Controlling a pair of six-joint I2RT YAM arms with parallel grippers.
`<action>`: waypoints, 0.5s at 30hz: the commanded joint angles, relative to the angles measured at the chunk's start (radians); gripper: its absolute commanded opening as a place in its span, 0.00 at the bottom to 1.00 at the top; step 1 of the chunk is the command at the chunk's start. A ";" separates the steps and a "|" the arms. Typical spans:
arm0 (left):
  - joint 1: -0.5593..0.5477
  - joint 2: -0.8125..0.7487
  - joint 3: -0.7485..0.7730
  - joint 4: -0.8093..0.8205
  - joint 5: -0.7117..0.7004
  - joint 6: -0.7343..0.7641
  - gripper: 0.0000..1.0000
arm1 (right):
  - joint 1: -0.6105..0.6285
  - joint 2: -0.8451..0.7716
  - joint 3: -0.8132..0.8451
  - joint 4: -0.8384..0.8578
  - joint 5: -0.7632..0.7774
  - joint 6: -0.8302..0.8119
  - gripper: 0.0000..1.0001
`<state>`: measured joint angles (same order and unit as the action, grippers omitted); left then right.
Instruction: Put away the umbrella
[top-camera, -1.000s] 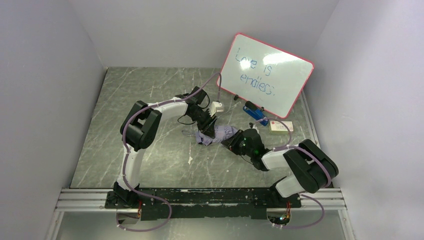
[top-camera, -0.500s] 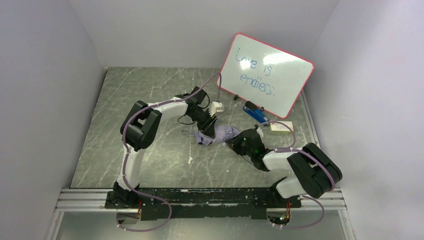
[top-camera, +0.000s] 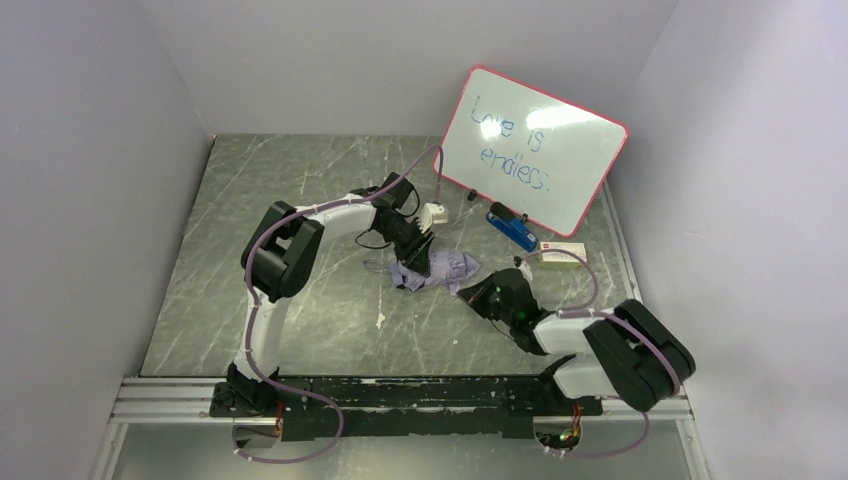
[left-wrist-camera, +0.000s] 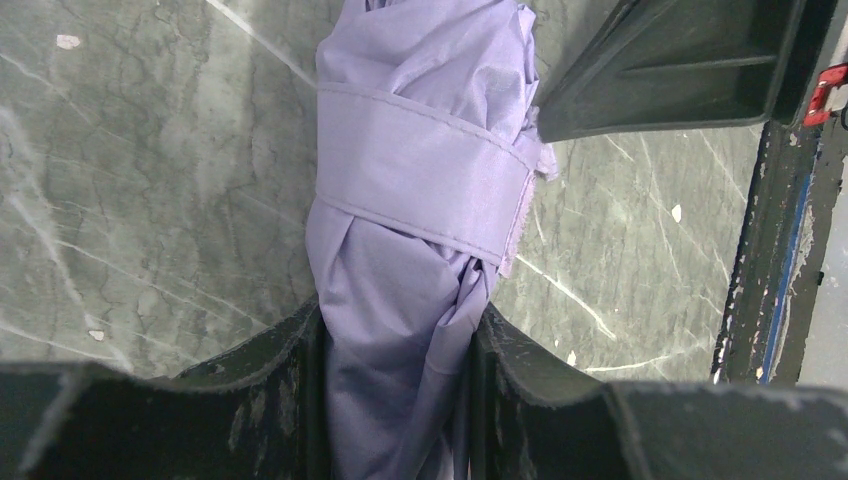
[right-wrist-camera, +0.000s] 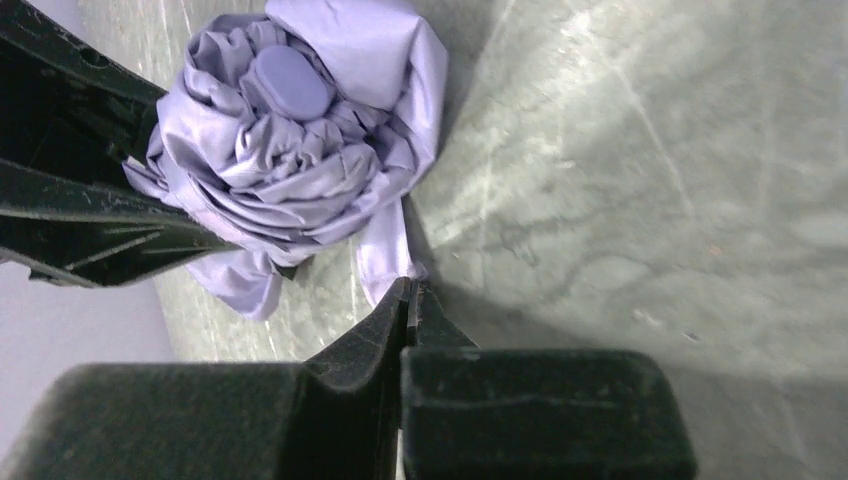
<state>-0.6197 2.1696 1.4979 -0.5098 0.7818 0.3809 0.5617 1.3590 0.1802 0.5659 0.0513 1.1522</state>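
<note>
The umbrella (top-camera: 447, 268) lies folded on the table's middle, a pale lavender bundle with its strap wrapped round it (left-wrist-camera: 420, 180). Its grey handle end (top-camera: 374, 267) points left. My left gripper (top-camera: 414, 255) is shut on the bundle, a finger on either side (left-wrist-camera: 395, 325). The right wrist view looks at the umbrella's rounded end cap (right-wrist-camera: 290, 80). My right gripper (top-camera: 478, 294) is shut just right of the umbrella. Its tips (right-wrist-camera: 408, 290) touch a loose flap of fabric (right-wrist-camera: 385, 245); I cannot tell if they pinch it.
A red-framed whiteboard (top-camera: 535, 150) with blue writing leans at the back right. A blue object (top-camera: 512, 228) and a small white box (top-camera: 562, 254) lie in front of it. Pale walls close in on the left, back and right.
My right gripper has drawn back from the umbrella toward the near right, and its arm has folded nearer its base. The left gripper and the umbrella have barely moved.
</note>
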 joint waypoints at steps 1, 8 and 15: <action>-0.029 0.150 -0.070 -0.041 -0.305 0.029 0.05 | -0.003 -0.091 -0.082 -0.029 -0.015 -0.074 0.00; -0.029 0.146 -0.064 -0.046 -0.287 0.012 0.05 | -0.003 -0.110 -0.051 -0.020 -0.075 -0.130 0.00; -0.029 0.137 -0.051 -0.053 -0.292 0.013 0.05 | -0.003 -0.106 -0.107 0.056 -0.106 -0.099 0.00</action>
<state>-0.6201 2.1696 1.5043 -0.5167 0.7803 0.3759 0.5602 1.2659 0.1112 0.5720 -0.0330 1.0561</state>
